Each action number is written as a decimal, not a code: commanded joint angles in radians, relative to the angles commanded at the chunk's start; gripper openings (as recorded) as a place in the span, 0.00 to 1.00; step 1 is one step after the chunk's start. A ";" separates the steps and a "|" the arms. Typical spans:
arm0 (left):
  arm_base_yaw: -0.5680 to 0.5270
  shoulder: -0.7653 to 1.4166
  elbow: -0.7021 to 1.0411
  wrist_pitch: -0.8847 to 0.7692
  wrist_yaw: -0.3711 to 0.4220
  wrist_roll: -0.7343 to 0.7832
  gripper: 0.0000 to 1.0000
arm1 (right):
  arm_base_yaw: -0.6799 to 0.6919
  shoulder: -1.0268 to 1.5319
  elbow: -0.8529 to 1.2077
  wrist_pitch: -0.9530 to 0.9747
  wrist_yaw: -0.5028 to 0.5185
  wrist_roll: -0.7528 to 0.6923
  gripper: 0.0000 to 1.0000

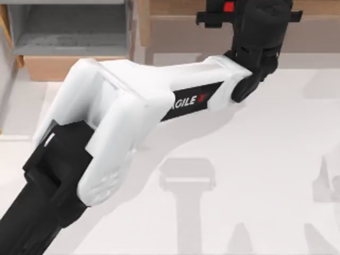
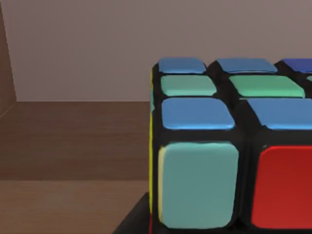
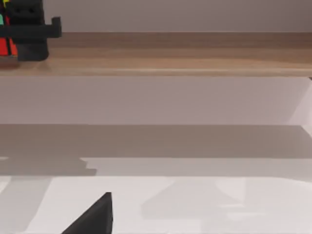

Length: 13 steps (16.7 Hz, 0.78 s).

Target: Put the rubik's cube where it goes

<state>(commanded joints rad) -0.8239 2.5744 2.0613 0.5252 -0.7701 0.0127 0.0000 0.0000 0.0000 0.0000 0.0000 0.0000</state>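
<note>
The rubik's cube (image 2: 234, 146) sits close in the left wrist view, showing blue, green, teal and red stickers between black grid lines. My left arm reaches across the table to the back, right of the middle, where my left gripper (image 1: 223, 15) is shut on the cube (image 1: 229, 6), a red sticker showing. From the right wrist view, the left gripper (image 3: 27, 31) holds the cube (image 3: 5, 46) just above a wooden shelf (image 3: 170, 56). A dark part of my right gripper (image 3: 95, 217) hangs low over the white table.
The wooden shelf (image 1: 180, 29) runs along the back wall, with a side wall (image 2: 6, 63) to one side of the cube. A grey open cabinet (image 1: 69, 32) stands at the back left. The white table (image 1: 255, 159) spreads below the arm.
</note>
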 joint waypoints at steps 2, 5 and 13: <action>-0.006 -0.024 -0.027 0.003 -0.007 0.001 0.00 | 0.000 0.000 0.000 0.000 0.000 0.000 1.00; -0.007 -0.025 -0.029 0.003 -0.008 0.001 0.00 | 0.000 0.000 0.000 0.000 0.000 0.000 1.00; -0.070 -0.122 0.030 -0.163 0.053 0.004 0.00 | 0.000 0.000 0.000 0.000 0.000 0.000 1.00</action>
<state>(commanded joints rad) -0.8935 2.4527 2.0914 0.3619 -0.7171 0.0171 0.0000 0.0000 0.0000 0.0000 0.0000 0.0000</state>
